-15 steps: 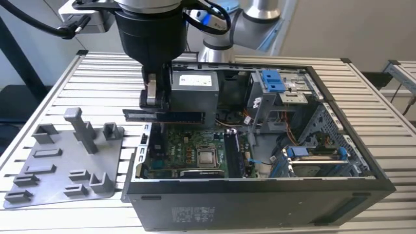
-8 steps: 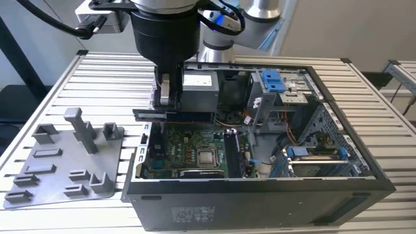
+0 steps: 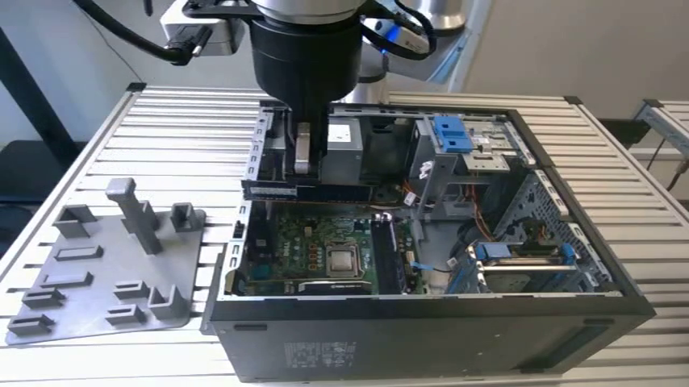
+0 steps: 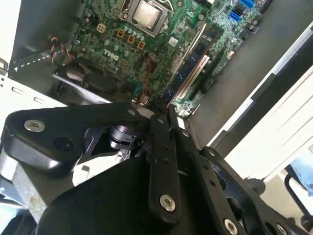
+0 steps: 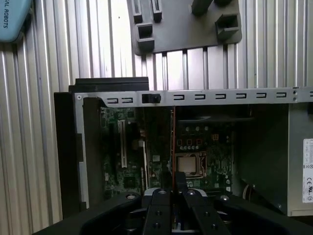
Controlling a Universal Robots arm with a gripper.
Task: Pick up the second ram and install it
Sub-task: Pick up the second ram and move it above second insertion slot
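While the gripper (image 3: 305, 171) hangs over the left part of the open computer case (image 3: 431, 343), its jaws are pinched onto the flat faces of the second ram (image 3: 344, 192). The stick sits between them above the motherboard (image 3: 290, 242) and, by my reading, clear of it. In the exterior view its long axis runs from that view's left to its right, about midway between the case's near and far walls, with the grip falling near its middle. In the first wrist view the same stick (image 5: 173, 142) shows edge-on as a thin line running out from the gripper (image 5: 173, 196), just beside the processor socket (image 5: 188, 164). The memory slots (image 3: 390, 251) lie on the exterior view's near side of that socket and nearer than the stick. They run left to right, so the stick looks roughly lined up with them rather than square. In the second wrist view the slots (image 4: 195, 61) stand well apart from the gripper (image 4: 160, 111); one of them seems to hold a stick already, though I cannot be sure. The grey holder tray (image 3: 97, 274) rests on the slatted table (image 3: 161, 137) at the exterior view's left of the case, well apart from the gripper.
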